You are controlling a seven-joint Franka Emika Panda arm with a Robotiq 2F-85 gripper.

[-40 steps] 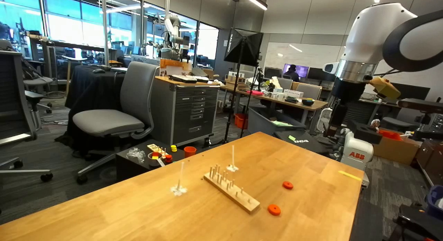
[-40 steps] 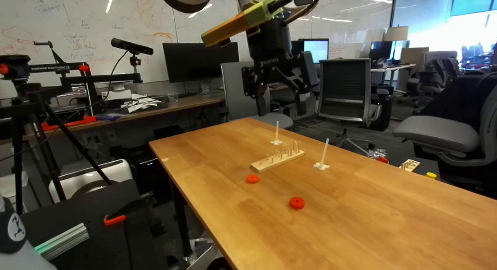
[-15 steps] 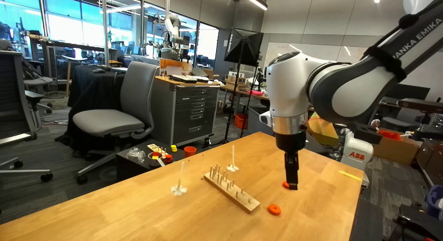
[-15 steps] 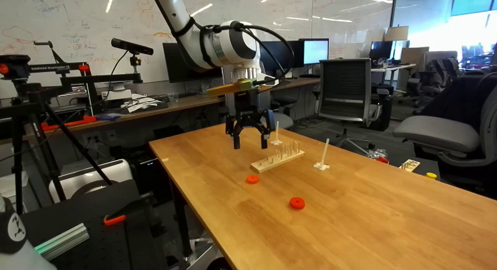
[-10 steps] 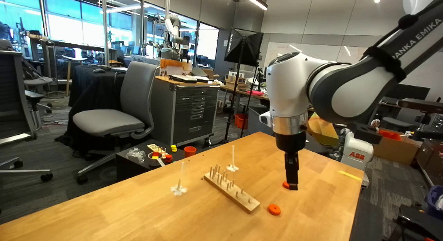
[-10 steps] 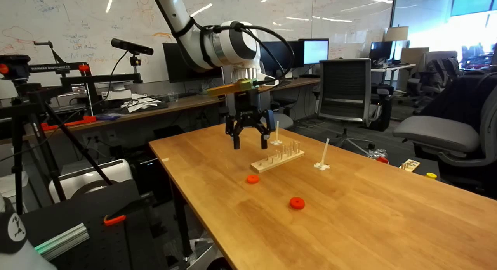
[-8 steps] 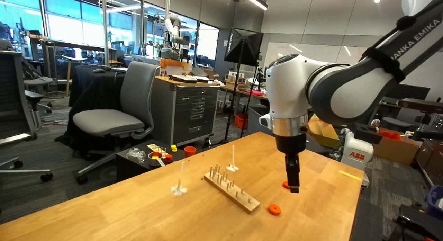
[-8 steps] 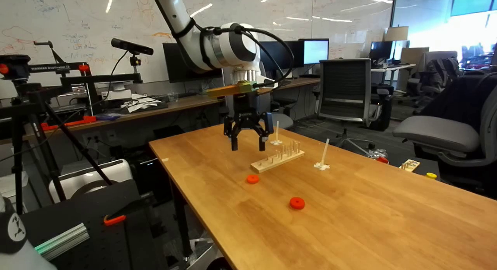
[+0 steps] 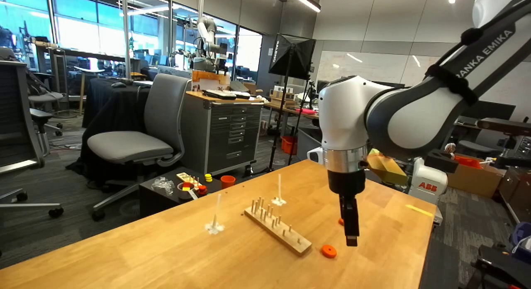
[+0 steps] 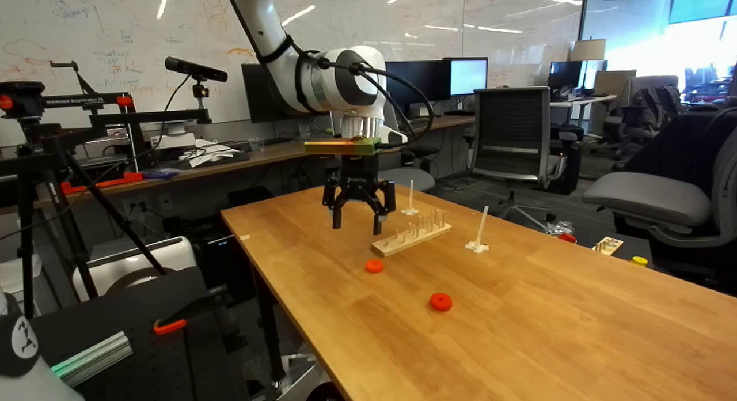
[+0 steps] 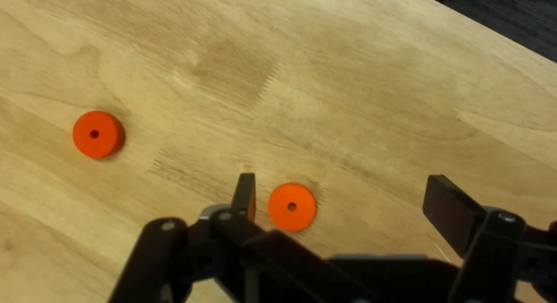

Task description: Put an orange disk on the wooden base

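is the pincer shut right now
No, the wrist view shows the pincer standing wide open, with an orange disk visible in the gap.

1. A pale, pegged wooden base (image 9: 278, 228) is carried by the brown wooden bench (image 10: 547, 332).
2. Two round orange disks (image 10: 374, 266) (image 10: 440, 301) are placed nearby.
3. One end is flanked by two thin whitish posts (image 10: 482, 226) (image 10: 411, 195).
4. A thin yellow strip (image 9: 419, 210) is seen.

Both exterior views well lit; tall pale-blue glass windows (image 9: 76, 29) blow out, long white ceiling tube (image 9: 303, 0) glares, wide glossy whiteboard (image 10: 426, 12) shows light streaks; wrist view softer, pale wooden tabletop (image 11: 348, 98) bright, black two-fingered gripper (image 11: 341, 185) dark, slightly blurred
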